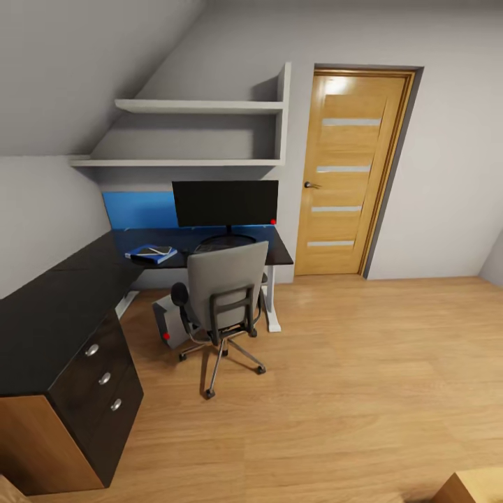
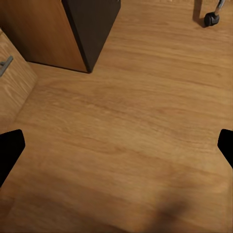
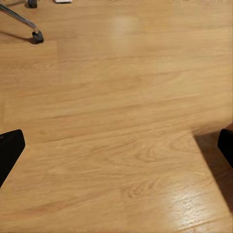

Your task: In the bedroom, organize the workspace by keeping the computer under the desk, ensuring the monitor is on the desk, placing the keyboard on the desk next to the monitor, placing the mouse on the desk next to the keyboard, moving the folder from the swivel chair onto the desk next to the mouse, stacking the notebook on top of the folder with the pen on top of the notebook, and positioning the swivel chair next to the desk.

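The black-topped desk (image 1: pixel 63 293) runs along the left wall and turns under the shelves. On its far wing stands the monitor (image 1: pixel 225 202). To the monitor's left, a blue folder (image 1: pixel 148 257) lies on the desk with a grey notebook (image 1: pixel 158 250) on top. The swivel chair (image 1: pixel 227 290) is pushed up to the desk, its back towards me. Beside it, under the desk, sits the computer (image 1: pixel 170 323). I cannot make out the keyboard, mouse or pen against the dark top. My left gripper (image 2: pixel 116 150) and right gripper (image 3: pixel 116 148) hang open over bare floor.
A wooden door (image 1: pixel 353 175) is shut at the back right. Wall shelves (image 1: pixel 202 133) hang over the desk. The dark drawer unit (image 1: pixel 98 377) stands near left, with a light wooden cabinet (image 2: pixel 12 82) beside it. Chair casters (image 3: pixel 35 36) are nearby. Open wood floor (image 1: pixel 363 391) stretches right.
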### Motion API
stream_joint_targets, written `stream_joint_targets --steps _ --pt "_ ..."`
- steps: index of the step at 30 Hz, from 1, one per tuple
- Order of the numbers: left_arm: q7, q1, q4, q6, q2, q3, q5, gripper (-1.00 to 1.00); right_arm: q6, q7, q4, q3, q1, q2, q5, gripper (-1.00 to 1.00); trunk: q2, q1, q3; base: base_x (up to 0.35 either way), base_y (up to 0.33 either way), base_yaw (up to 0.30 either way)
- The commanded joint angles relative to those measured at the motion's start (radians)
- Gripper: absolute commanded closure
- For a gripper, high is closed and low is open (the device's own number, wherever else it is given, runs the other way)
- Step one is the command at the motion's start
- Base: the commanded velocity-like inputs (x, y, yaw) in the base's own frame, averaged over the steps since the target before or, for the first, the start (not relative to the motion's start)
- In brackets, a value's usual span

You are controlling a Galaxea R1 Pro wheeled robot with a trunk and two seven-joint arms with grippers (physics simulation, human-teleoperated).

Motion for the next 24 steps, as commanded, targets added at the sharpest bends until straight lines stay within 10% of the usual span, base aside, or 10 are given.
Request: stream_joint_targets --steps 1,24 --pt "0.008 0.0 0.0 -0.002 0.0 -0.003 -0.004 -1.0 -0.001 -0.01 0.0 0.008 0.0 0.0 0.001 -1.0 0.007 -0.004 0.002 0.0 0.0 0.0" --pt "0.003 0.0 0.0 -0.001 -0.004 -0.005 -0.004 -1.0 -0.001 -0.01 0.0 0.008 0.0 0.0 0.001 -1.0 0.07 -0.039 0.03 0.0 0.0 0.0"
